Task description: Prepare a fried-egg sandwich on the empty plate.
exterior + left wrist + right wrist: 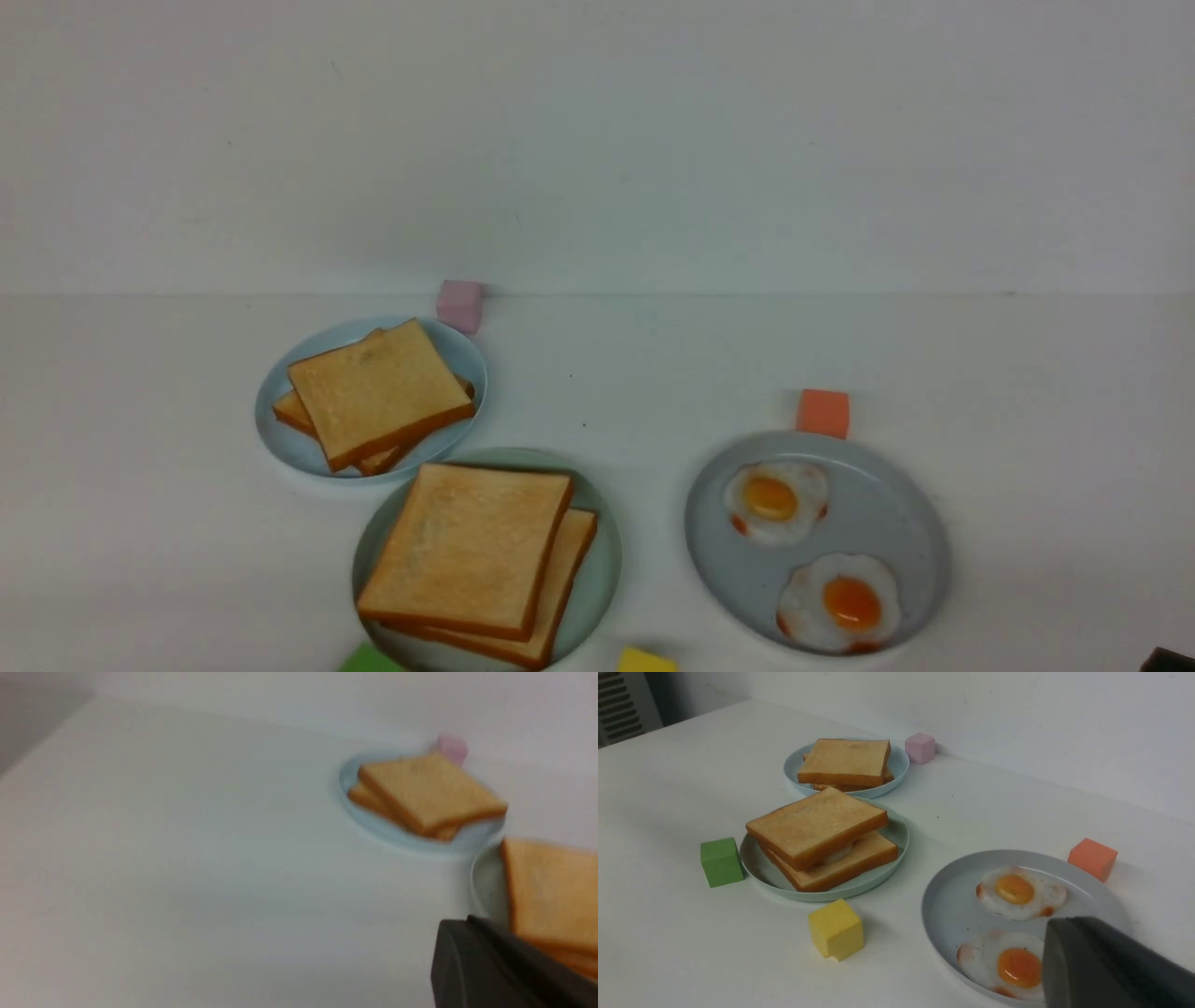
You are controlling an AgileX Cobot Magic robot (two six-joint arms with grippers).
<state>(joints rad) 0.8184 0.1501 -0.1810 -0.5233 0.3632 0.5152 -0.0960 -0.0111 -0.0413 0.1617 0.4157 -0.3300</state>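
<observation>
The fried-egg sandwich [467, 546] lies on the pale mint-green plate [602, 569]: one toast slice sits askew on another. In the right wrist view [817, 826] a strip of egg white [838, 853] shows between the slices. In the blurred left wrist view, one dark finger [495, 970] of my left gripper is beside the sandwich's edge [551, 891], holding nothing I can see. One dark finger [1106, 966] of my right gripper hangs clear of the grey-blue plate, off to its front right. Neither gripper's jaws show fully.
A light-blue plate [299, 448] with spare toast slices [378, 387] stands behind the sandwich. A grey-blue plate [887, 513] on the right holds two fried eggs [775, 501] [840, 602]. Pink [459, 305], orange [822, 413], green [369, 660] and yellow [646, 661] cubes stand around.
</observation>
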